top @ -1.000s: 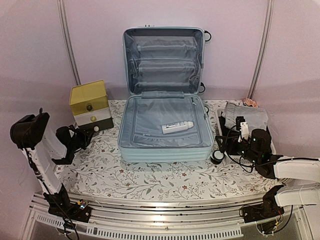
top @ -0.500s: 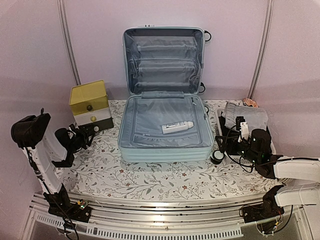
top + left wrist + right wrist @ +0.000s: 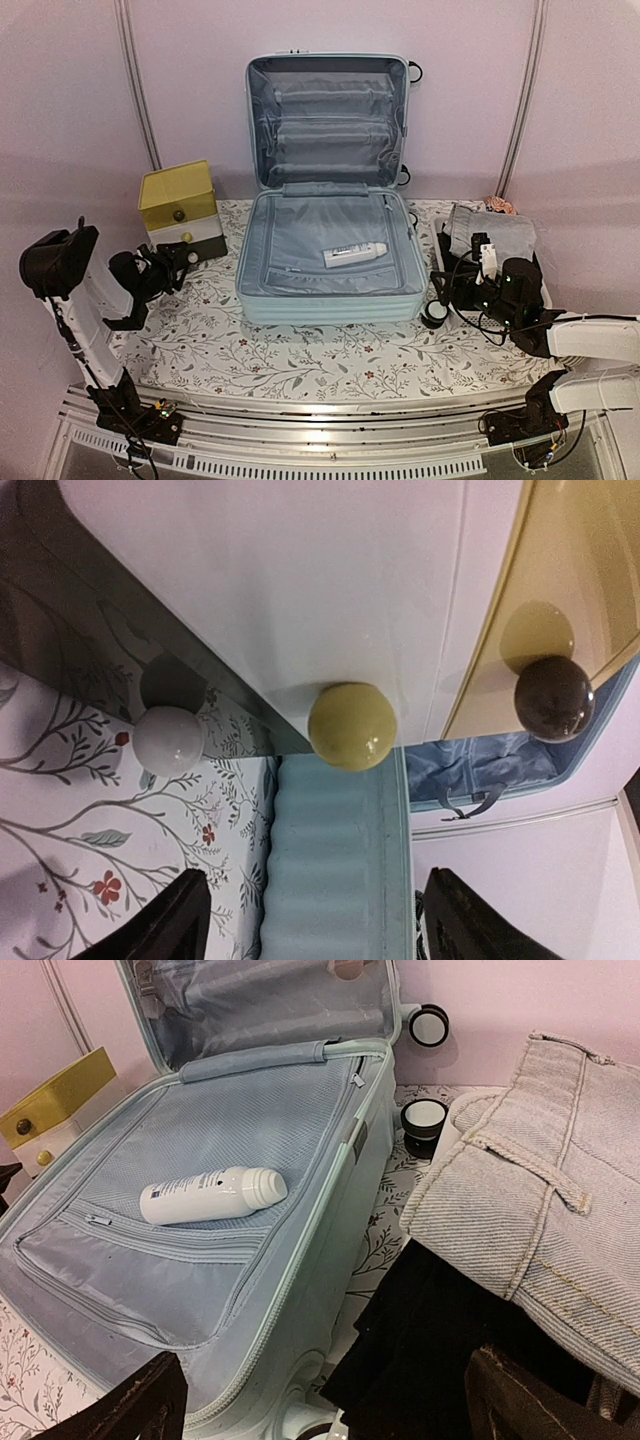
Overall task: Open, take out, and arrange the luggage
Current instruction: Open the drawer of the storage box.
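The luggage (image 3: 325,270) lay in the middle of the table (image 3: 300,365), its back close to the far edge. It was already open: the lid (image 3: 328,120) stood upright against the wall and showed its grey lining. So the first step, the opening, looked done.

Inside the lower half I could see only one thing, a white tube (image 3: 355,254), lying on the grey mesh divider near the middle. At the right edge of the table, outside the case, there was a folded pale denim garment (image 3: 540,1210) on top of some black cloth (image 3: 430,1350). I judged that these were already taken out, and that the tube remained to be taken out and everything remained to be arranged. Whether something was hidden under the divider, I could not tell.

The left gripper (image 3: 325,920) was near the far left corner, just in front of the drawer box (image 3: 180,212), with its jaws spread and nothing between them. Its camera looked at three knobs: a white knob (image 3: 168,740), a yellow knob (image 3: 352,726) and a dark knob (image 3: 553,698). The right gripper (image 3: 330,1400) hovered above the black cloth beside the right wall of the case, its jaws also wide apart and holding nothing.

About writing: the tube carried a few dark printed lines along its side, but they were too small to read. I found no brand or label on the case, the box or the clothes.
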Robot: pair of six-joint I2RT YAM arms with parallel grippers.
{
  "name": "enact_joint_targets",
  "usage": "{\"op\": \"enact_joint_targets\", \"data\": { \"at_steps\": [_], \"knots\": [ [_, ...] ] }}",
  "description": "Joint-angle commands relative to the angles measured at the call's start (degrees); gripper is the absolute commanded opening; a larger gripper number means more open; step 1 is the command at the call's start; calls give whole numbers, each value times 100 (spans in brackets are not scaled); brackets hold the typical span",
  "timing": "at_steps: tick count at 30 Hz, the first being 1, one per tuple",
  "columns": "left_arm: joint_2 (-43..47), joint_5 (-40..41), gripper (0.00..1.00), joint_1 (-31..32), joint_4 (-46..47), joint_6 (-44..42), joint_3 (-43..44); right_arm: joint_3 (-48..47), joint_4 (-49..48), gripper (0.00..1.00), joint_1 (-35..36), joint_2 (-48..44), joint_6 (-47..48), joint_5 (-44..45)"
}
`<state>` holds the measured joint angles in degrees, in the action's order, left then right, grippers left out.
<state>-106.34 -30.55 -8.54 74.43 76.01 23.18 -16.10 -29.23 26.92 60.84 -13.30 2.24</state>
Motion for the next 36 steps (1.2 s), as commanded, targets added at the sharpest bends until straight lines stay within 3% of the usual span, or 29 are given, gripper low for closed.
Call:
{"op": "enact_joint_targets", "data": {
  "at_steps": [1, 10, 23, 30, 36],
  "knots": [
    [68, 52, 76, 16, -105, 34, 187, 80, 22, 99, -30, 75, -24, -22],
    [-196, 152, 74, 9, -118, 210, 650, 79, 27, 99, -28, 78, -24, -22],
    [-576, 559, 60, 18, -36, 561, 981, 80, 30, 99, -29, 86, -24, -13],
    [-941, 588, 57, 32, 57, 643, 1109, 68, 32, 99, -29, 92, -27, -13],
    [-1110, 666, 45, 39, 201, 730, 1166, 72, 28, 99, -29, 103, -24, -13]
  ]
}}
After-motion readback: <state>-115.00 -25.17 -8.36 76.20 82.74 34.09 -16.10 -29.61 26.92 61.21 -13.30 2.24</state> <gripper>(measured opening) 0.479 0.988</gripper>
